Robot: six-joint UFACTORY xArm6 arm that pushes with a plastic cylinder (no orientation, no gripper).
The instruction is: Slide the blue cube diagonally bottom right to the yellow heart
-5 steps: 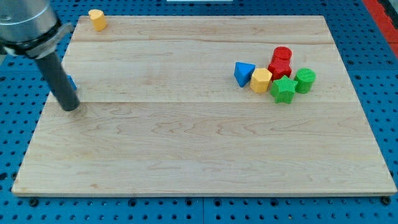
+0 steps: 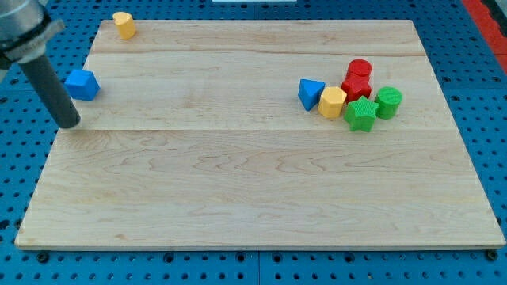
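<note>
The arm's dark rod stands at the left edge of the pale wooden worktop (image 2: 261, 182), its tip (image 2: 70, 124) just below-left of the small blue cube (image 2: 82, 84) and apart from it; it has no fingers to open or shut. The push has begun, but the cube lies below-left of the yellow heart (image 2: 123, 24) at the top edge, so the tip must get round to its left and drive it rightward, where bare wood gives ample room.

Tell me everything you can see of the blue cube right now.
The blue cube is a small, solid-looking block of matte bright blue, with a lighter top face and darker sides. It sits flat on the wooden board near its left edge, in the view's upper left. My tip stands just below and to the left of it, apart from it. No other block touches it; the yellow heart lies above and to its right.
</note>
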